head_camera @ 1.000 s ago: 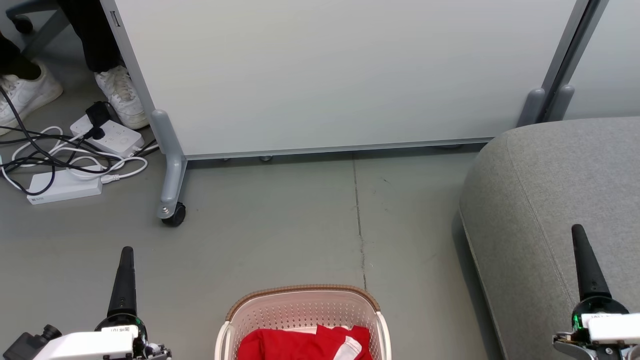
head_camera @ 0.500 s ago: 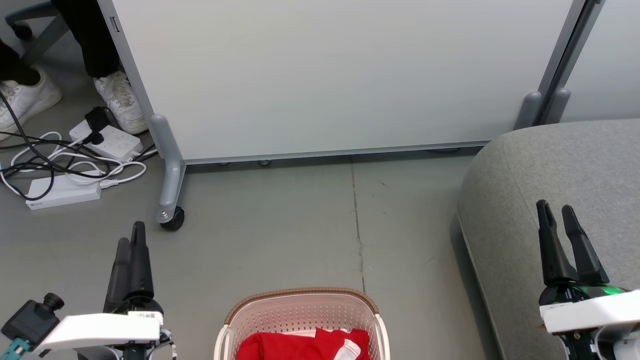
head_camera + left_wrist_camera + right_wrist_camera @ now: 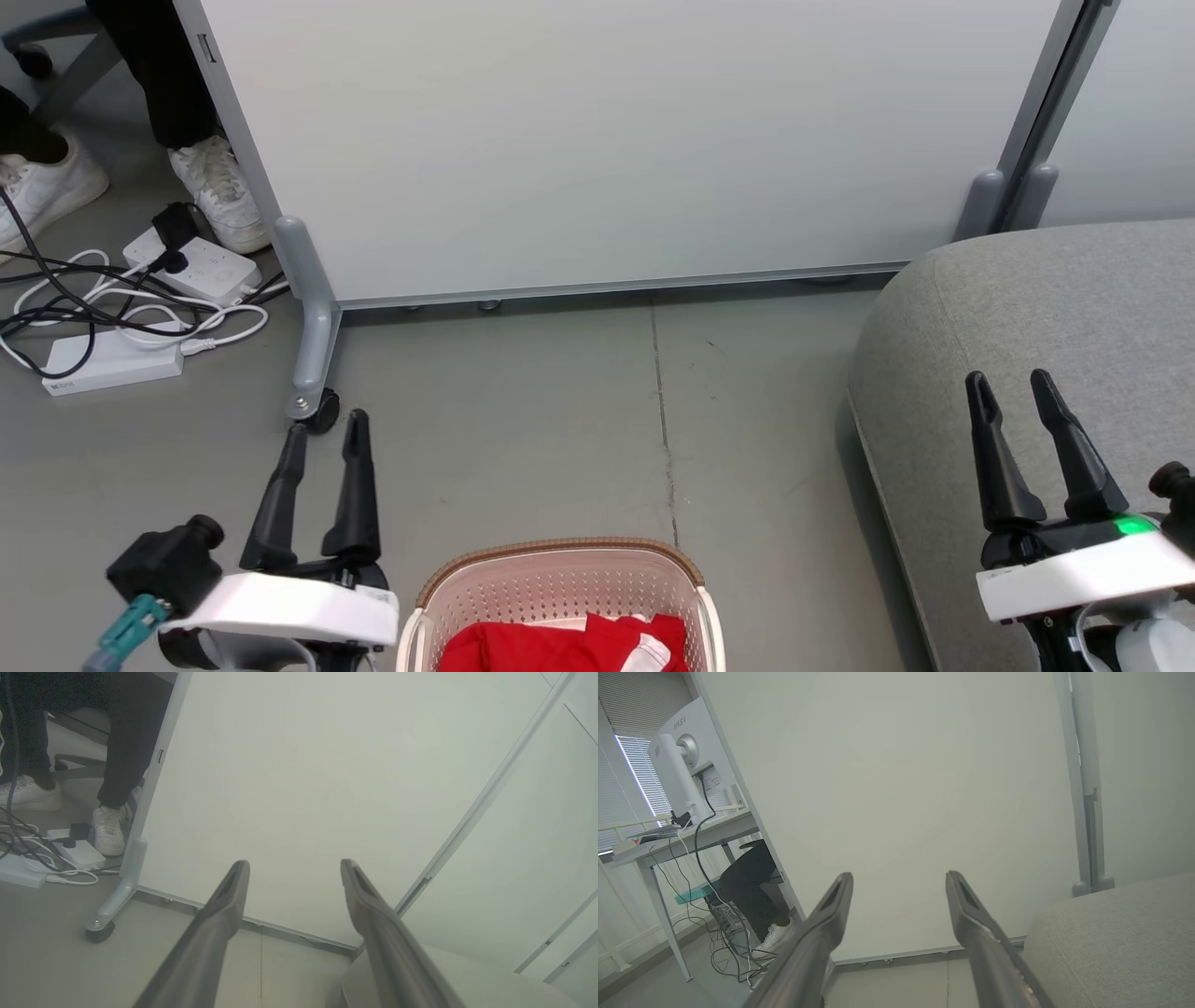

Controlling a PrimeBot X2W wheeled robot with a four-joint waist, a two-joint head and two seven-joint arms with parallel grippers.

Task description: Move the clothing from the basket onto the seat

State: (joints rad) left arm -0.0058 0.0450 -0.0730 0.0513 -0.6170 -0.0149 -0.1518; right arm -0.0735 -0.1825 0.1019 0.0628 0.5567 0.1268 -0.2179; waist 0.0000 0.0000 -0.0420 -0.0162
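Both grippers have risen in the head view and turned since a second ago: left gripper (image 3: 327,425) and right gripper (image 3: 1008,378) gape, holding nothing. Nearest, the cream-white perforated plastic basket (image 3: 560,546) with brown woven-look rim holds the bright red crumpled fabric clothing (image 3: 532,649), long axis left to right, white panel at its right end. Beyond, right of it, lies the large grey upholstered seat (image 3: 1074,299).

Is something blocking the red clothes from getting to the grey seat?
Nothing visible does. The clothing lies in the basket, so it must clear the rim; bare floor separates basket and seat.
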